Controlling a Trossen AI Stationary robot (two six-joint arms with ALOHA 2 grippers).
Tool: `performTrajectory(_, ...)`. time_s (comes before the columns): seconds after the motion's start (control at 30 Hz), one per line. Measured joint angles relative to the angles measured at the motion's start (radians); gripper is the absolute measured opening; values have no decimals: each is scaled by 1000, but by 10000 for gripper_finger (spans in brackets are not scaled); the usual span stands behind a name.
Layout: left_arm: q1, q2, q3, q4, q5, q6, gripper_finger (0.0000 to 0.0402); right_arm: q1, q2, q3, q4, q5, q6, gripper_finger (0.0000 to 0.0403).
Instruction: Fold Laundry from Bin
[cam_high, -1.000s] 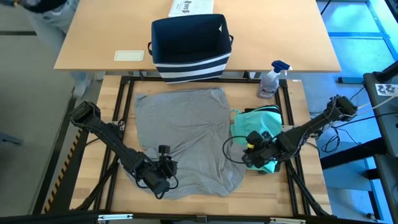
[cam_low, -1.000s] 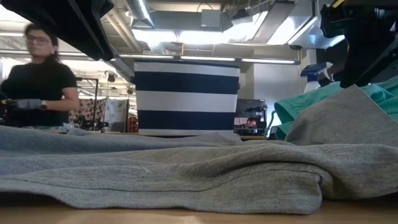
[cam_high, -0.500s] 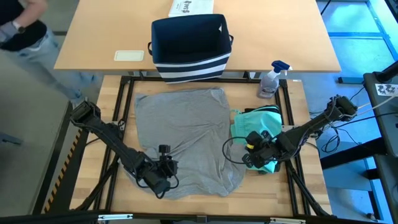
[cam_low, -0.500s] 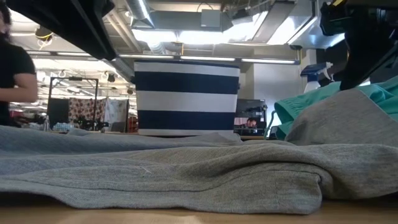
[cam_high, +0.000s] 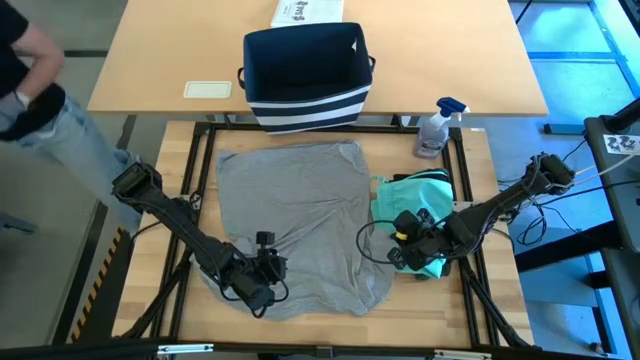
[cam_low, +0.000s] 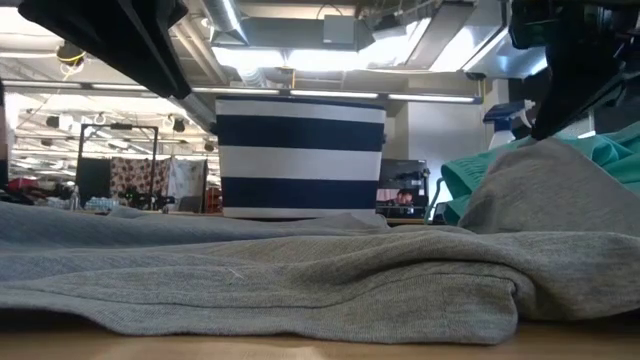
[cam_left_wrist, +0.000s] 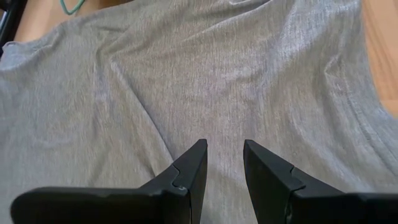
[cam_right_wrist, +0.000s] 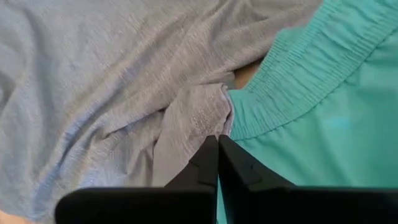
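Only dark interior inside the striped navy bin (cam_high: 303, 60)

Left arm (cam_high: 180, 225): dark, slim links, thick round joints, black cable along it.
Right arm (cam_high: 500, 205): same dark build, looping black cable.
Left gripper (cam_left_wrist: 224, 165): two black wedge-shaped fingers.
Right gripper (cam_right_wrist: 217, 158): black tapered fingers.
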Motion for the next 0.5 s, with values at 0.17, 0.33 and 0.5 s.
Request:
performTrajectory(0.17, 11, 0, 0, 2, 1, 12, 100, 0, -3, 35, 0, 26, -27, 1)
performTrajectory(0.33, 32, 0, 0, 6, -31, 14, 100, 0, -4, 58, 83, 43, -111, 1)
performTrajectory(0.5, 53, 0, 0, 27, -70, 57, 100, 0, 0, 58, 211, 38, -207, 1)
